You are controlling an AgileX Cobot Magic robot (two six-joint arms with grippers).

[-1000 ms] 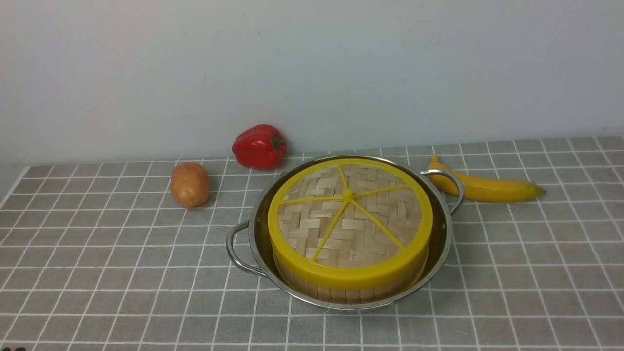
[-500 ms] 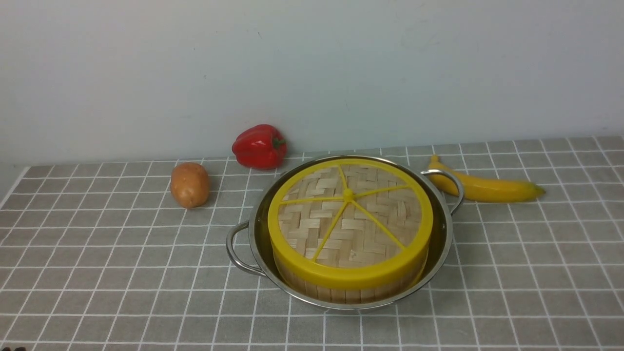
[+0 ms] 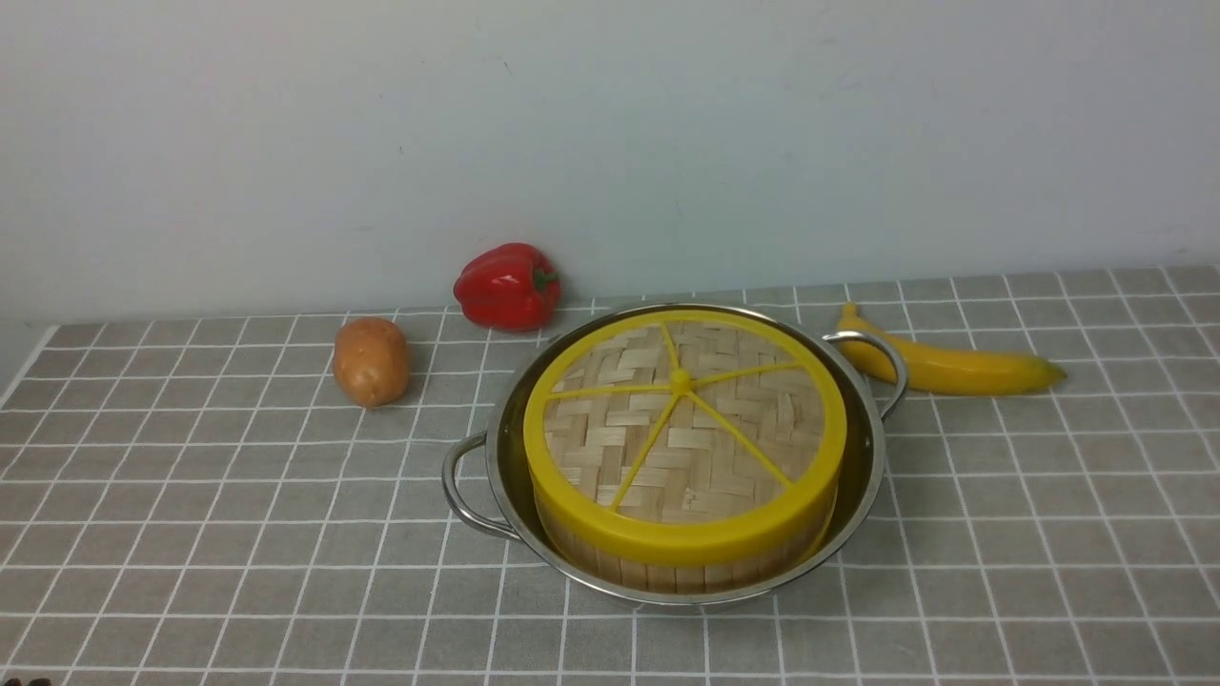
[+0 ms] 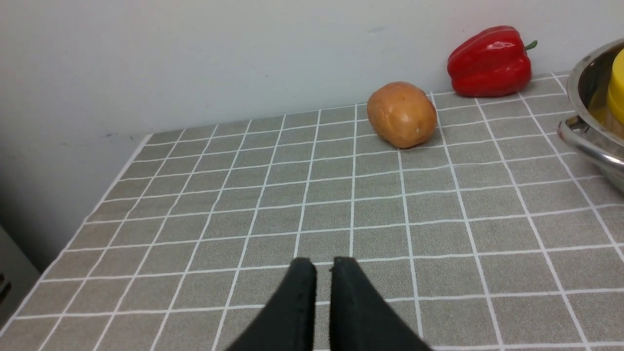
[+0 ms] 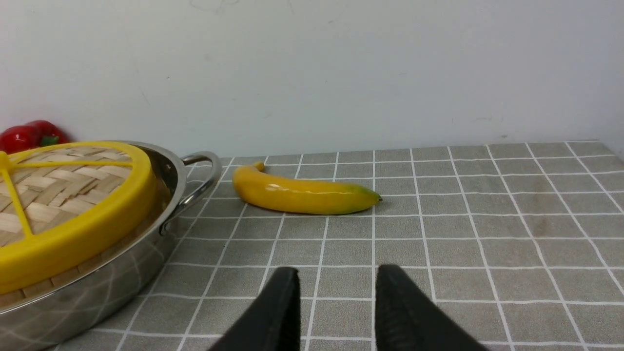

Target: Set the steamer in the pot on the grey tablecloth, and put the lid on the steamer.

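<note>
1. Centre of the front frame: stainless-steel pot [image 3: 863, 476] on grey checked tablecloth [image 3: 191, 534], loop handles at lower left and upper right of its rim.
2. Seated inside the pot: bamboo steamer [image 3: 667, 570], slatted wall showing only as a narrow band under the lid's rim at the near side.
3. Capping the steamer: woven bamboo lid [image 3: 681, 429], thick yellow rim, five thin yellow spokes meeting at a small hub, sitting level and flush.
4. Upper left of the pot, by the back wall: red bell pepper [image 3: 507, 286], close to the pot's far rim but apart from it.
5. Further left, mid-frame: brown potato [image 3: 371, 361], well apart from the pot.
6. Right of the pot: yellow banana [image 3: 948, 367], stem end tucked just behind the upper-right handle; touching or not, cannot tell.
7. Bottom centre of the left wrist frame: left gripper [image 4: 317, 265], black fingers nearly pressed together with a thin slit between, empty, above bare cloth; potato and pepper toward the upper right, pot edge at far right.
8. Bottom centre of the right wrist frame: right gripper [image 5: 337, 274], fingers spread with a clear gap, holding nothing; pot, steamer and lid at left, banana at mid-frame.
</note>
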